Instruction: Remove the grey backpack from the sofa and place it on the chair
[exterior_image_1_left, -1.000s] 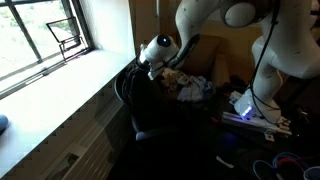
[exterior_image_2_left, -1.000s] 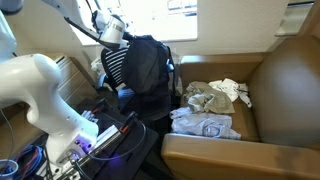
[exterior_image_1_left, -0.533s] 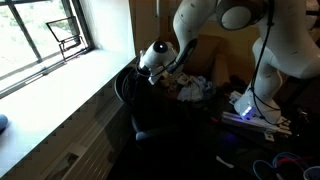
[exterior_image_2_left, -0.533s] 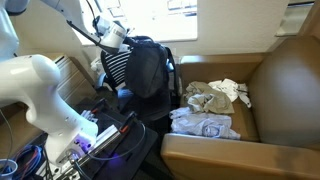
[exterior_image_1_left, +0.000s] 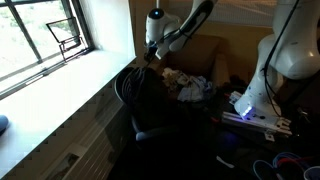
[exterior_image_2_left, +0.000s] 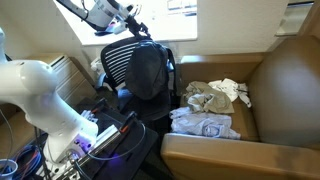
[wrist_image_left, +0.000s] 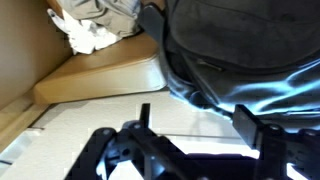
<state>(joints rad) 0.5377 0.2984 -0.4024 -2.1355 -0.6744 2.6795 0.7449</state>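
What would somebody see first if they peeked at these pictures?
A dark backpack sits in the mesh-backed chair, and the robot's gripper hovers open just above it. Next to them, a heap of crumpled pale clothes lies on the brown sofa.

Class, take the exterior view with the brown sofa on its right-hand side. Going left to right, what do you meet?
White robot arm → dark grey backpack → pile of crumpled pale clothes → brown leather sofa arm.

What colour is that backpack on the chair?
The backpack is dark grey, clearest in an exterior view.
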